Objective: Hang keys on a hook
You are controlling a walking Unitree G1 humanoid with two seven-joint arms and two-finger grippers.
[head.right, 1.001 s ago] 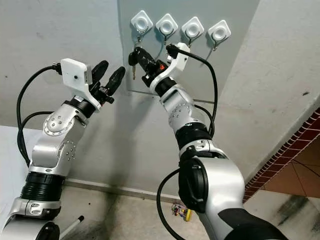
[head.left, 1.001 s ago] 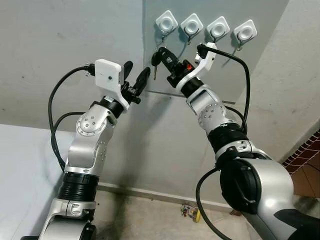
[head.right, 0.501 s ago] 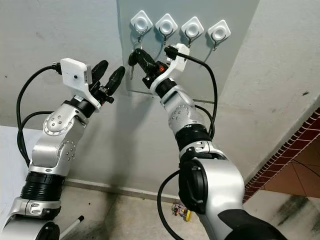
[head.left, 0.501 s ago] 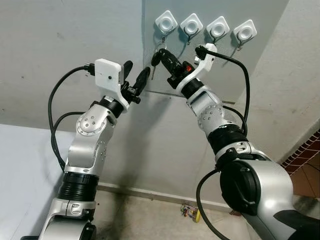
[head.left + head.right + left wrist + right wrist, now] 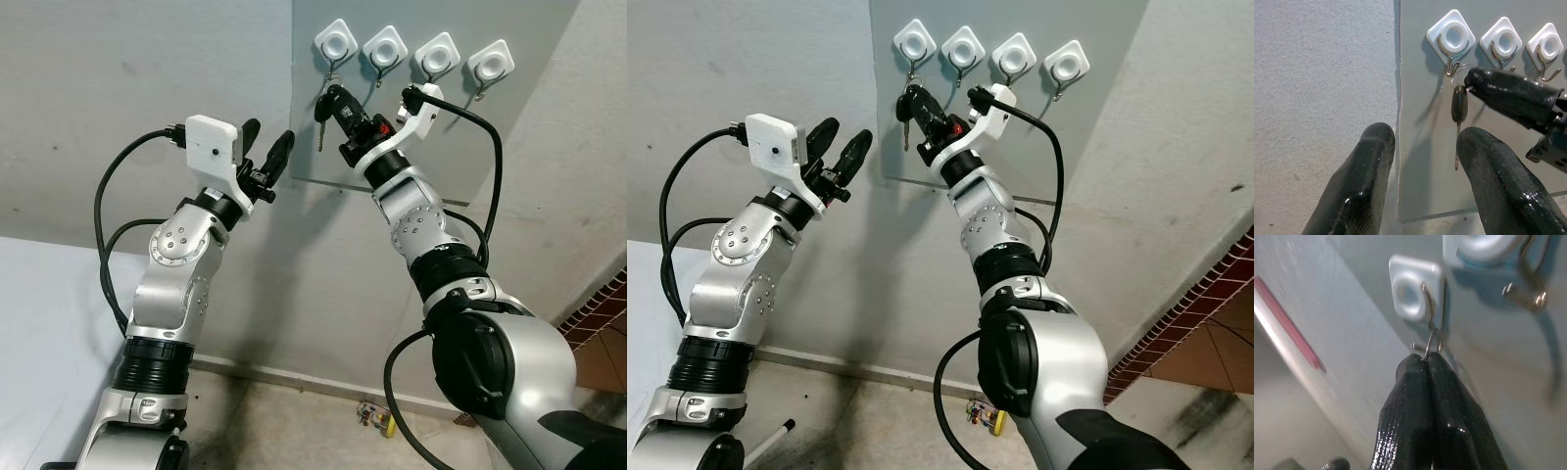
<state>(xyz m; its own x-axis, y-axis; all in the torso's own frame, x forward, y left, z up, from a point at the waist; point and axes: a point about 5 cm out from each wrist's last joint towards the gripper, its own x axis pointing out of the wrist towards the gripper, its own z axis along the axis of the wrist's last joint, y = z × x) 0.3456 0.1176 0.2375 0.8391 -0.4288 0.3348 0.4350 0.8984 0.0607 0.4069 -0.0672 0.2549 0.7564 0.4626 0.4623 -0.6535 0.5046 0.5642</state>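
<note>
Several white diamond-shaped hooks sit in a row on a grey wall panel (image 5: 431, 137); the leftmost hook (image 5: 334, 44) has a metal hook below it. My right gripper (image 5: 334, 95) is raised just under that hook, shut on the key ring (image 5: 1433, 343), which touches the hook's wire (image 5: 1426, 303). The black-headed key (image 5: 1459, 105) dangles below the fingers (image 5: 1513, 95). My left gripper (image 5: 266, 149) is held up left of the panel, open and holding nothing, its fingers (image 5: 1364, 186) pointing at the key.
Grey plaster wall surrounds the panel. A small coloured object (image 5: 376, 418) lies on the floor by the skirting. A brick-patterned edge (image 5: 602, 313) shows at the far right. Black cables loop from both wrists.
My right gripper has barely moved with the key, which was already just under the leftmost hook. The left arm stayed put.
</note>
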